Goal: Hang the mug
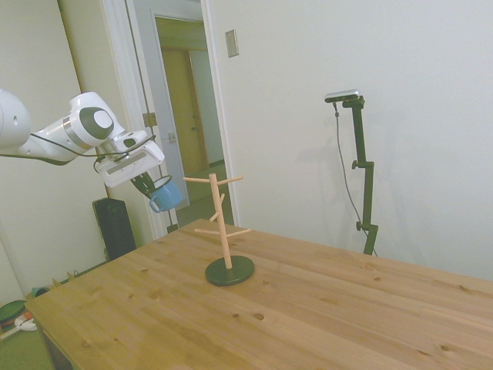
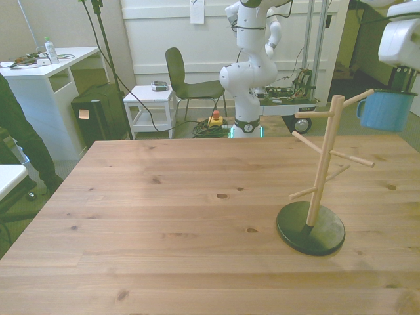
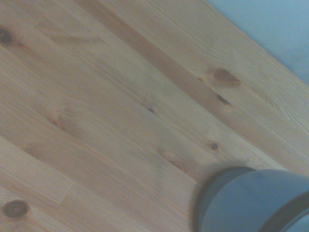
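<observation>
The light-blue mug (image 1: 165,195) hangs in the air, held at its rim by my gripper (image 1: 145,183), which is shut on it. In the front view the mug (image 2: 387,110) is at the far right, just below the gripper (image 2: 401,80). Its loop handle faces the tip of the top peg of the wooden peg stand (image 2: 321,164), close to it; I cannot tell whether they touch. The stand (image 1: 223,223) is upright on a dark round base (image 1: 229,271). The wrist view shows a blurred part of the mug (image 3: 251,200) above the table planks.
The wooden table (image 2: 164,216) stretches wide toward the front view's left. A person (image 2: 20,134) stands at that view's left edge. Behind the table are a chair (image 2: 187,82), a small white cart (image 2: 149,108) and a white desk (image 2: 46,65).
</observation>
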